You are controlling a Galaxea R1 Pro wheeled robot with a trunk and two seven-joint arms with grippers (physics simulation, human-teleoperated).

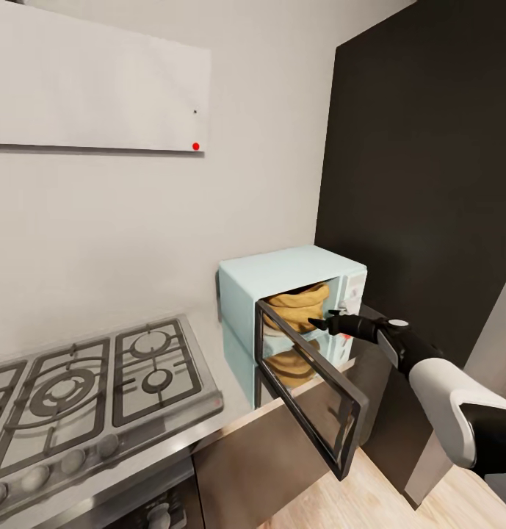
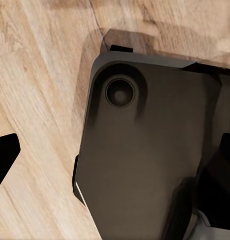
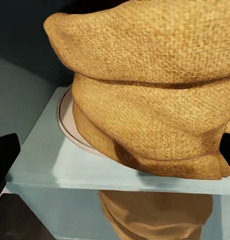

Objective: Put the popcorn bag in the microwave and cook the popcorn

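Note:
The pale mint-blue microwave [image 1: 282,275] stands on the shiny grey countertop [image 1: 208,330], its dark glass door [image 1: 311,400] swung wide open toward me. Inside it sits the tan, wrinkly popcorn bag [image 1: 300,303], upright on a white turntable plate [image 3: 64,120]. The bag [image 3: 150,95] is large and close in the right wrist view. My right gripper [image 1: 323,322] is open just in front of the oven's opening, its fingers either side of the bag and apart from it. My left gripper [image 2: 115,150] hangs open over the floor, holding nothing. No popcorn is visible.
A steel gas hob [image 1: 84,389] takes up the countertop to the left of the microwave. A white wall cabinet [image 1: 98,81] hangs above it. A tall dark panel [image 1: 429,184] stands right of the microwave. Below is wood floor [image 1: 355,492] and my dark base [image 2: 145,160].

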